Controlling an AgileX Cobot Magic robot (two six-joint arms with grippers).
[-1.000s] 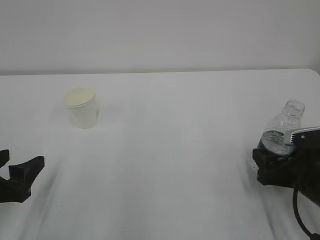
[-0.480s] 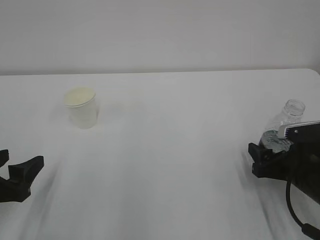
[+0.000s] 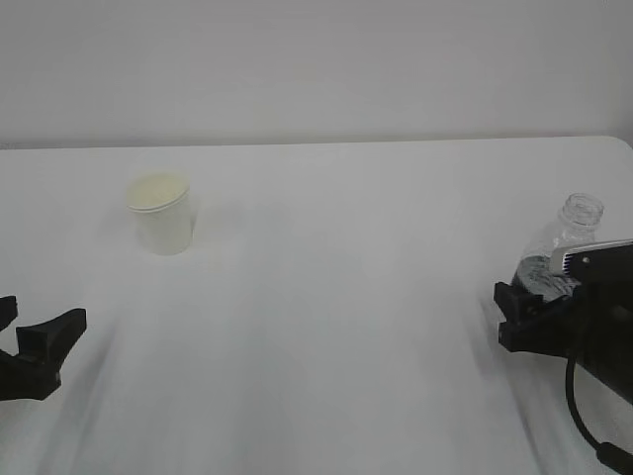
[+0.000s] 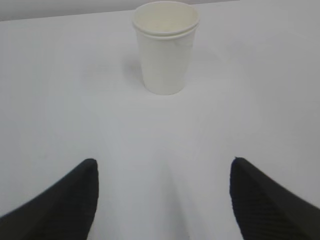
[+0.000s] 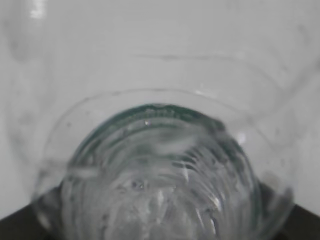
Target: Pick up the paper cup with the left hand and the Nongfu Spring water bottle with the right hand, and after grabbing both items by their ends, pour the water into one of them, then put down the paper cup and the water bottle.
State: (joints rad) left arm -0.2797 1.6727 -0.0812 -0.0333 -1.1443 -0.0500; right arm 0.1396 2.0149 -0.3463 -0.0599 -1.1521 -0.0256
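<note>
The paper cup [image 3: 160, 213] stands upright on the left of the table, white with a cream inside. In the left wrist view the paper cup [image 4: 166, 47] is straight ahead, well beyond the fingertips. My left gripper [image 3: 38, 319] [image 4: 162, 167] is open and empty near the front left edge. The Nongfu Spring water bottle [image 3: 566, 237] stands uncapped at the right. My right gripper [image 3: 539, 297] surrounds its lower part. In the right wrist view the bottle [image 5: 160, 165] fills the space between the black fingers [image 5: 20, 225]. Contact is unclear. The water is not distinct.
The white table [image 3: 346, 297] runs back to a plain wall, and its rounded far right corner [image 3: 621, 143] lies just behind the bottle. Bare tabletop lies between the cup and the bottle.
My right arm slid in to the left around the bottle, covering more of its lower body, then held still. The left arm and the cup have not moved.
</note>
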